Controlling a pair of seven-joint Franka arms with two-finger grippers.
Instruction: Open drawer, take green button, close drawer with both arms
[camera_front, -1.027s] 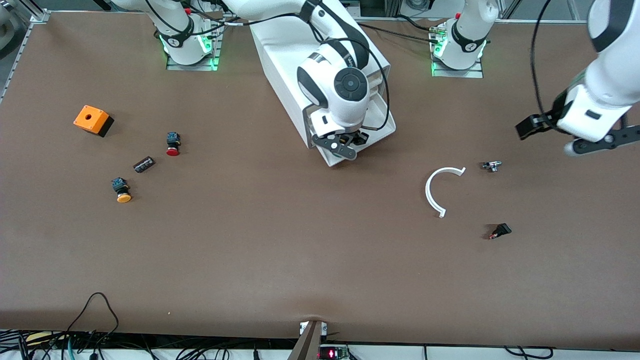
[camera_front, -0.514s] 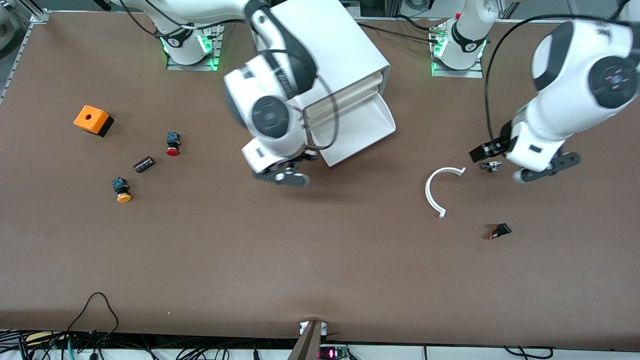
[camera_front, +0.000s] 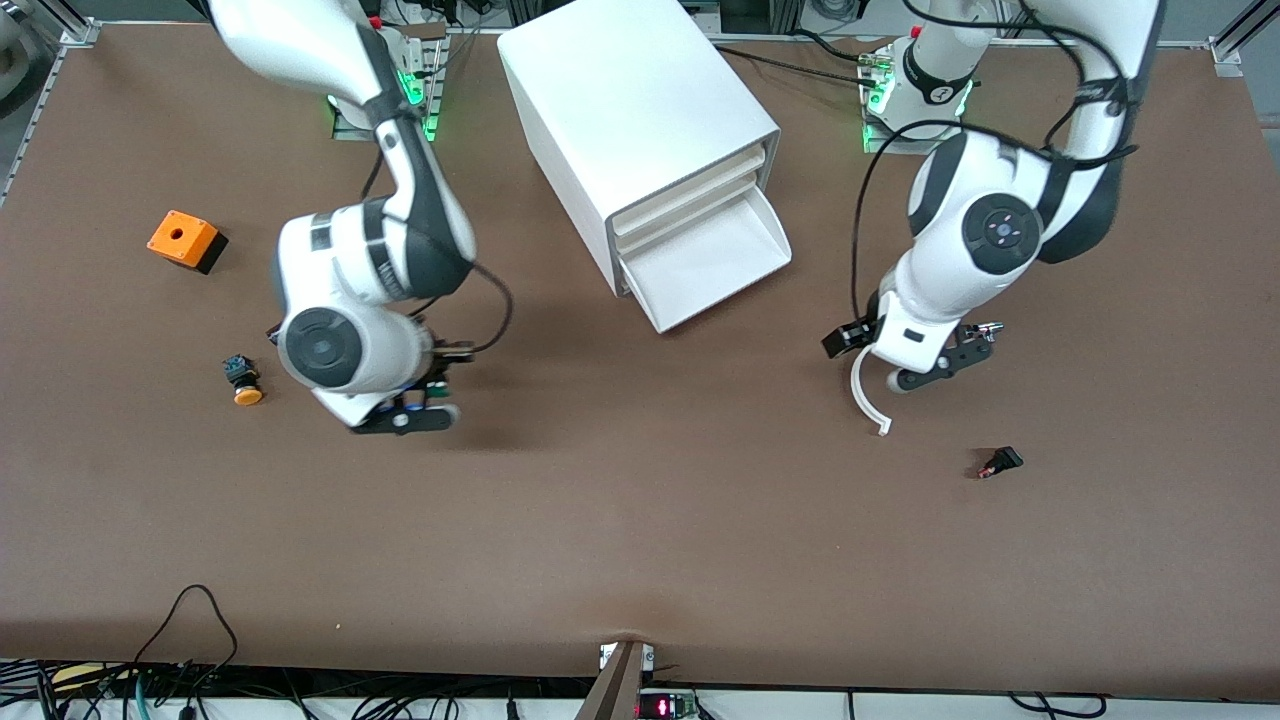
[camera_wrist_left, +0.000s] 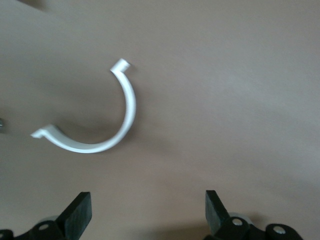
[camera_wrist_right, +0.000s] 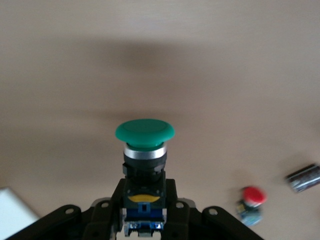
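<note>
The white cabinet (camera_front: 640, 110) stands at the middle of the table's robot edge. Its lowest drawer (camera_front: 700, 262) is pulled out and looks empty. My right gripper (camera_front: 432, 385) is over bare table between the cabinet and the yellow-orange-capped button (camera_front: 243, 380). In the right wrist view it (camera_wrist_right: 145, 210) is shut on the black body of the green-capped button (camera_wrist_right: 144, 132), cap pointing away from the wrist. My left gripper (camera_front: 845, 342) is over a white C-shaped ring (camera_front: 865, 395). In the left wrist view it (camera_wrist_left: 147, 217) is open and empty, with the ring (camera_wrist_left: 107, 135) ahead of the fingers (camera_wrist_left: 80, 212).
An orange box (camera_front: 185, 240) sits toward the right arm's end. The red-capped button (camera_wrist_right: 252, 197) and a small dark cylinder (camera_wrist_right: 304, 177) show in the right wrist view. A small metal part (camera_front: 990, 328) and a small black part (camera_front: 1000, 462) lie near the ring.
My right gripper has left the open drawer and swung toward the right arm's end, holding the green button. My left arm has swung in over the white ring. The drawer stays open.
</note>
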